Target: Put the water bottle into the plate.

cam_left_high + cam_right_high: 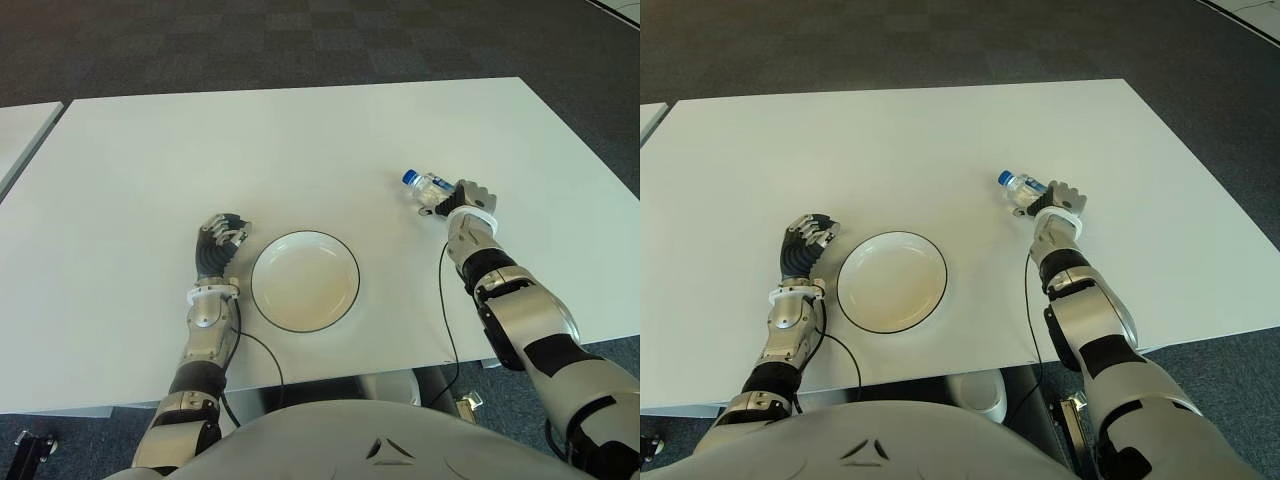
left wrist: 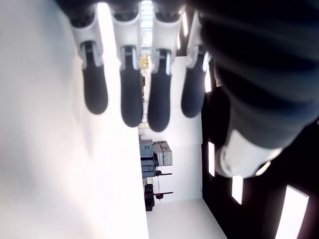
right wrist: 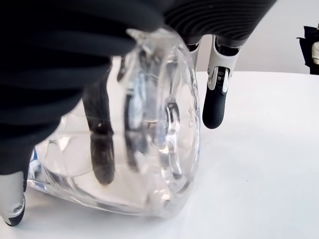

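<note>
The water bottle (image 1: 425, 185) is clear with a blue cap and lies tilted on the white table, to the right of the plate and slightly farther back. My right hand (image 1: 464, 201) is closed around its lower body. In the right wrist view the thumb and fingers (image 3: 102, 149) wrap the clear bottle (image 3: 159, 144), whose underside touches the table; one finger stands off it. The white plate (image 1: 305, 281) with a dark rim sits near the front edge and holds nothing. My left hand (image 1: 221, 240) shows just left of the plate, fingers (image 2: 132, 94) relaxed and holding nothing.
The white table (image 1: 300, 150) stretches wide behind the plate and bottle. Its right edge lies not far beyond my right hand. Another white table's corner (image 1: 20, 130) shows at the far left. Dark carpet surrounds both.
</note>
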`<state>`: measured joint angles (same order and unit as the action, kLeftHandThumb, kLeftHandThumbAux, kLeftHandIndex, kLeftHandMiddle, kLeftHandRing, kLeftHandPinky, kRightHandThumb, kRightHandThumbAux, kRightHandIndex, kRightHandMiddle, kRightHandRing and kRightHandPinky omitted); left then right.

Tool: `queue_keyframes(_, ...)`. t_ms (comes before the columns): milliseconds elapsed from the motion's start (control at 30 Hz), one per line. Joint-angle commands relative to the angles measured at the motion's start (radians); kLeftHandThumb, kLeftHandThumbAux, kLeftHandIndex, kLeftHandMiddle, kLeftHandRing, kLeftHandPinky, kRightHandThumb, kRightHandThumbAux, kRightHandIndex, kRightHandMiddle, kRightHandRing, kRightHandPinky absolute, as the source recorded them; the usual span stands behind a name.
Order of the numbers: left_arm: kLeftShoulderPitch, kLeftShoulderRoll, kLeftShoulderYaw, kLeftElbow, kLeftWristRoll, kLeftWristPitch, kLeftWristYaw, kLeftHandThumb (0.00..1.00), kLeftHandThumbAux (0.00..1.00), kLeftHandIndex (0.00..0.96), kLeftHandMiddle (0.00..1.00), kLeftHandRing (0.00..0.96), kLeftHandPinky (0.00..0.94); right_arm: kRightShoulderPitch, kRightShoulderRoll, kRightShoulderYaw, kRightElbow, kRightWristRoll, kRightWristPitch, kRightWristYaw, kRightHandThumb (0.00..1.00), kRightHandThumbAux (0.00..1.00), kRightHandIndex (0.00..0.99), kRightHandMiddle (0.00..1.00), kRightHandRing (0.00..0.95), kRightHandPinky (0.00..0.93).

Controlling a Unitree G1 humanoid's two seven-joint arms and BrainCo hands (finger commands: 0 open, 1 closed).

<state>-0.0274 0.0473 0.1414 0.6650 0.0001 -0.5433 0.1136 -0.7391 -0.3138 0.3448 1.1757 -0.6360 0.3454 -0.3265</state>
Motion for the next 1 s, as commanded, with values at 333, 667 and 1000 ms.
queue_keyframes(333, 0.059, -0.030, -0.008, 0.059, -0.005, 0.061, -0.001, 0.703, 0.715, 0.429, 0.466, 0.442, 0.442, 0.100, 0.019, -0.075, -0.059, 0.108, -0.133, -0.111, 0.709, 0.721, 0.434, 0.780, 0.780, 0.804)
queue_keyframes(667, 0.055, -0.031, -0.007, 0.068, -0.008, 0.051, -0.005, 0.704, 0.715, 0.429, 0.464, 0.445, 0.451, 0.146, 0.018, -0.106, -0.198, 0.119, -0.210, -0.262, 0.712, 0.720, 0.433, 0.796, 0.807, 0.841)
queue_keyframes(1000, 0.060, -0.037, -0.008, 0.058, -0.010, 0.050, -0.005, 0.704, 0.714, 0.429, 0.474, 0.452, 0.455, 0.270, 0.009, -0.117, -0.575, 0.084, -0.169, -0.261, 0.713, 0.719, 0.434, 0.818, 0.832, 0.862)
